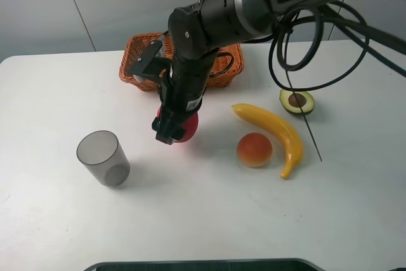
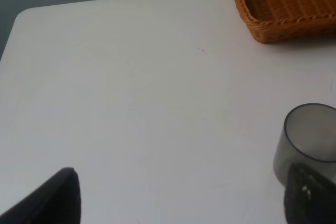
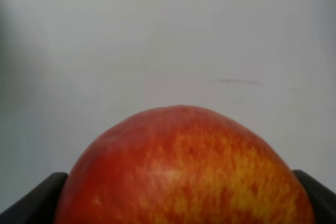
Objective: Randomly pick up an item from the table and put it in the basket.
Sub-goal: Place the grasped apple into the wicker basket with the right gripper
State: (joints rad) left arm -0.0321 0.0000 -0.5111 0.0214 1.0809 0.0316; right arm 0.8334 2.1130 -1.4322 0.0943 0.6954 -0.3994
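Note:
The red apple with yellowish streaks sits low over the white table, in front of the wicker basket. My right gripper reaches across from the right and comes down over the apple. In the right wrist view the apple fills the space between the two black fingers, which press against its sides. I cannot tell whether it rests on the table or is lifted. My left gripper is open and empty above bare table, with the basket far from it.
A grey translucent cup stands left of the apple and also shows in the left wrist view. A banana, an orange-pink round fruit and an avocado half lie to the right. Black cables hang from the right arm.

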